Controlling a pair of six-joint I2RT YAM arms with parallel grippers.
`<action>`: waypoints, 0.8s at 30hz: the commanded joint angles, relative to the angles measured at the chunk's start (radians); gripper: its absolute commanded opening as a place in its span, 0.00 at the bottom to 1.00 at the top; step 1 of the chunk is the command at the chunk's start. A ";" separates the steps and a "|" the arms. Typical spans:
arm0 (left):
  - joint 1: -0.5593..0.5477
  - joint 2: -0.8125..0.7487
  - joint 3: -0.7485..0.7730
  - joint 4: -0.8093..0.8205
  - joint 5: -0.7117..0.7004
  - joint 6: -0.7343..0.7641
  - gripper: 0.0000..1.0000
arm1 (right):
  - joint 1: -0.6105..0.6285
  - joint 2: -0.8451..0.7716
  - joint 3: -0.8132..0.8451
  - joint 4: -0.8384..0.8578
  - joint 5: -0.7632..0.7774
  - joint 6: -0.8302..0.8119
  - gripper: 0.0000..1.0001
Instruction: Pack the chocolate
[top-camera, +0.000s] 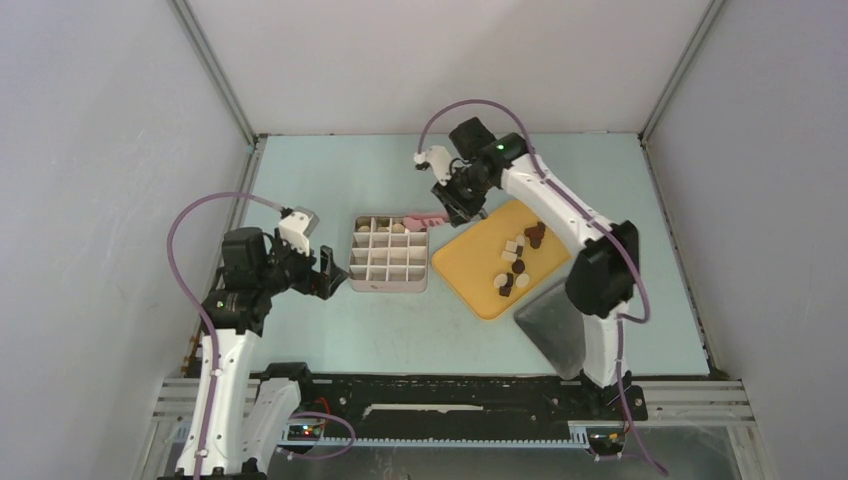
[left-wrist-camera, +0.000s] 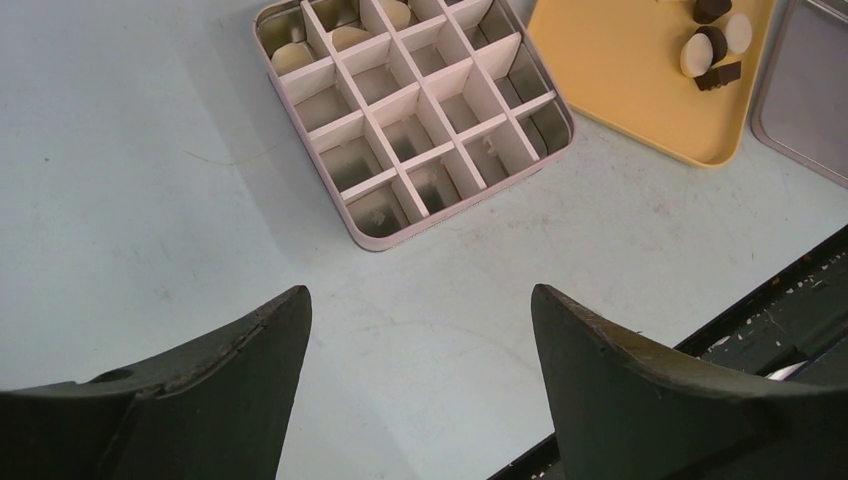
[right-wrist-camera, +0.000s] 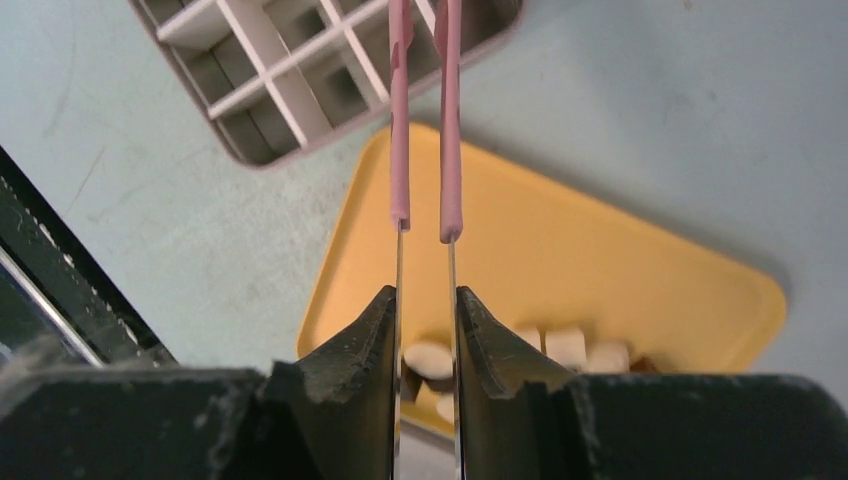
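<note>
Several cream and dark brown chocolate pieces lie on the yellow tray, also seen in the left wrist view and the right wrist view. Three cream pieces sit in far cells of the white divided box. My right gripper is shut on the pink tongs, whose arms reach over the box's far right corner. The tong tips are over the far right cells. My left gripper is open and empty, just left of the box, above bare table.
A grey metal lid lies at the tray's near right side, also in the left wrist view. The black rail of the arm bases runs along the near table edge. White walls close in the table.
</note>
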 joint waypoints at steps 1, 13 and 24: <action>0.011 0.010 -0.016 0.028 0.040 -0.018 0.85 | -0.043 -0.251 -0.129 0.051 0.066 -0.038 0.26; -0.031 0.109 -0.008 0.052 0.081 -0.043 0.85 | -0.260 -0.648 -0.670 0.029 0.164 -0.085 0.28; -0.061 0.118 -0.004 0.048 0.062 -0.037 0.85 | -0.403 -0.707 -0.787 0.063 0.093 -0.092 0.31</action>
